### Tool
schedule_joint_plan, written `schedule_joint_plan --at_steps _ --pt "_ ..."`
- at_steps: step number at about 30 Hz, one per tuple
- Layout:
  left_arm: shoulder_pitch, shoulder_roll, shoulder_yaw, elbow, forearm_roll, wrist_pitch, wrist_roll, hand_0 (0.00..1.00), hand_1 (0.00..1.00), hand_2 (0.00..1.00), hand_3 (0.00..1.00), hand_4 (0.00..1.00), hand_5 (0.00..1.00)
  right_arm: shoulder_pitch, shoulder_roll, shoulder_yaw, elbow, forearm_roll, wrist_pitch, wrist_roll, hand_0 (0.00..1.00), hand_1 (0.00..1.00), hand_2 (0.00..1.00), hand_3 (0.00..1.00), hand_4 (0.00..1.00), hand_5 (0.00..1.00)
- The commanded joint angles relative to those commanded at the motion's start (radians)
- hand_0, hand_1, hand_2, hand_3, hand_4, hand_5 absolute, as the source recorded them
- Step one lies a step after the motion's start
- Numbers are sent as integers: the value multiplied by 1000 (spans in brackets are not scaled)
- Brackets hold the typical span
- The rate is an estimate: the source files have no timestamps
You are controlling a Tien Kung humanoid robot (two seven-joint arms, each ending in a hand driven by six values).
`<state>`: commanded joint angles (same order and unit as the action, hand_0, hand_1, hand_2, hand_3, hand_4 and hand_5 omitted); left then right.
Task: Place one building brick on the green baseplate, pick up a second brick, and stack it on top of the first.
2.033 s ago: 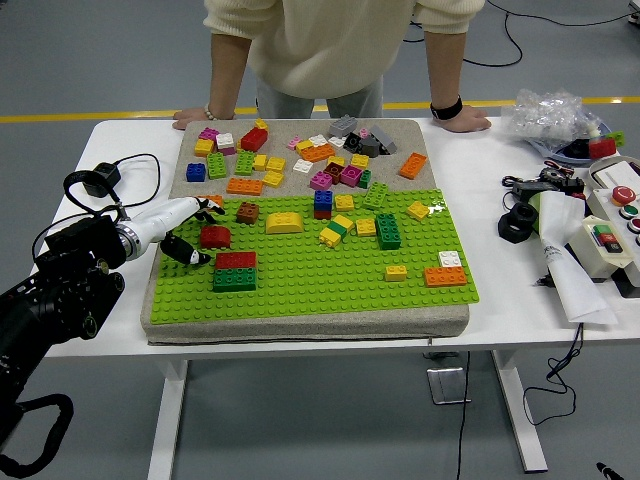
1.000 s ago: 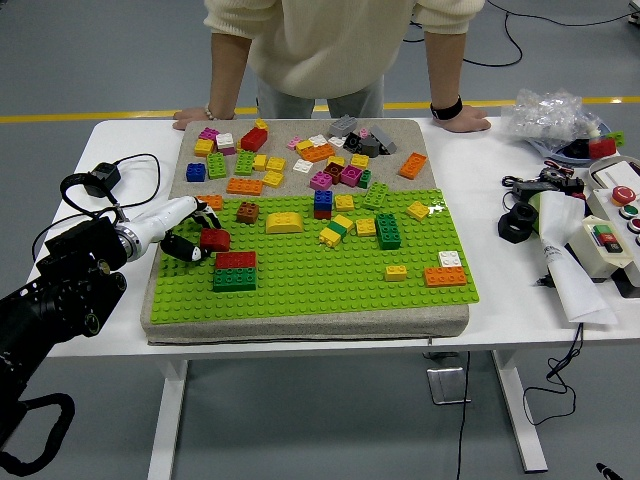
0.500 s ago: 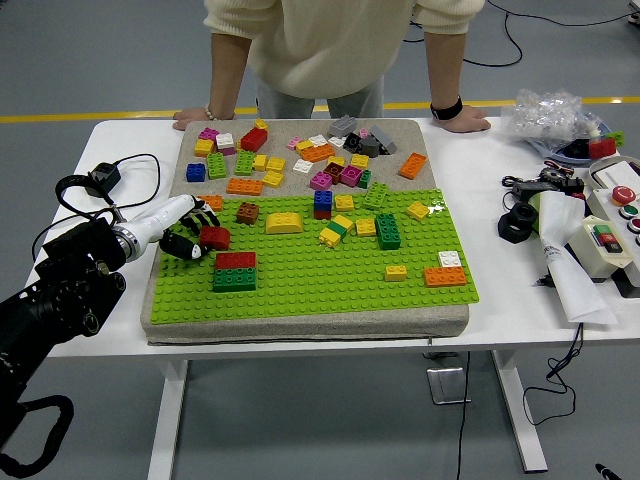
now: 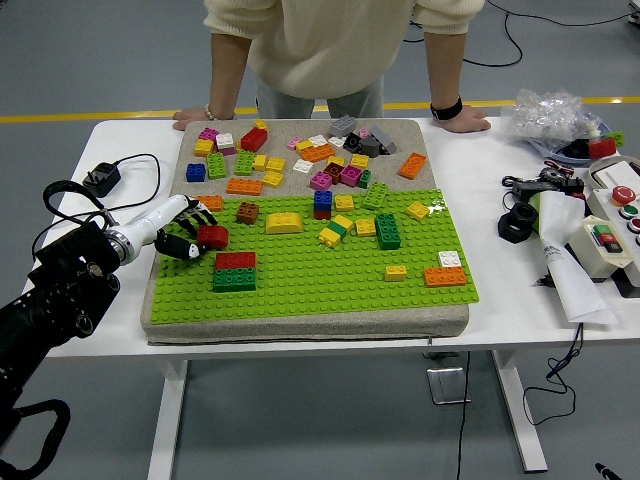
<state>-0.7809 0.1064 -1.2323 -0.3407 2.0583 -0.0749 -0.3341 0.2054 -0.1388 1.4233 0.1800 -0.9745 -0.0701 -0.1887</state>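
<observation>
Fingers (image 4: 186, 243) of the left hand (image 4: 180, 228) are curled around a dark red brick (image 4: 213, 236), with the dark fingertips pressed against its left side and the brick gripped at the left edge of the green baseplate (image 4: 320, 275). Left arm (image 4: 60, 285) enters from the lower left corner and reaches across the white table (image 4: 500, 290) to the baseplate's far-left area.

Just in front of the gripped brick are a red brick and a green brick (image 4: 234, 271) side by side, seated on the baseplate studs and not touching the hand.

Further bricks seated on the baseplate: a yellow curved brick (image 4: 284, 222), a brown brick (image 4: 247, 212), a dark green brick (image 4: 388, 231) and an orange brick (image 4: 445, 277) near the right edge.

Loose bricks (image 4: 300, 155) in mixed colours lie on the grey mat (image 4: 190, 190) beyond the baseplate.

A person (image 4: 340, 45) stands at the far side, with both hands resting flat on the table's far edge, clear of the bricks.

Control boxes (image 4: 610, 225) and cables lie on the table at the right
</observation>
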Motion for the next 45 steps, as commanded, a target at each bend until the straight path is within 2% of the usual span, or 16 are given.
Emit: schedule_joint_plan --at_steps 20,31,45 --pt "27 19 -59 -97 26 -17 7 602 518 510 479 516 2 0 -2 8 0 5 0 0 781 718 752 687 915 641" --pt "74 39 -102 -209 53 -32 20 601 516 510 479 513 2 -3 -4 14 0 4 -1 3 781 719 752 686 915 641" --pt "177 35 -140 -393 76 -50 49 602 518 510 480 517 2 -10 -9 20 0 -4 4 11 781 718 752 685 914 641"
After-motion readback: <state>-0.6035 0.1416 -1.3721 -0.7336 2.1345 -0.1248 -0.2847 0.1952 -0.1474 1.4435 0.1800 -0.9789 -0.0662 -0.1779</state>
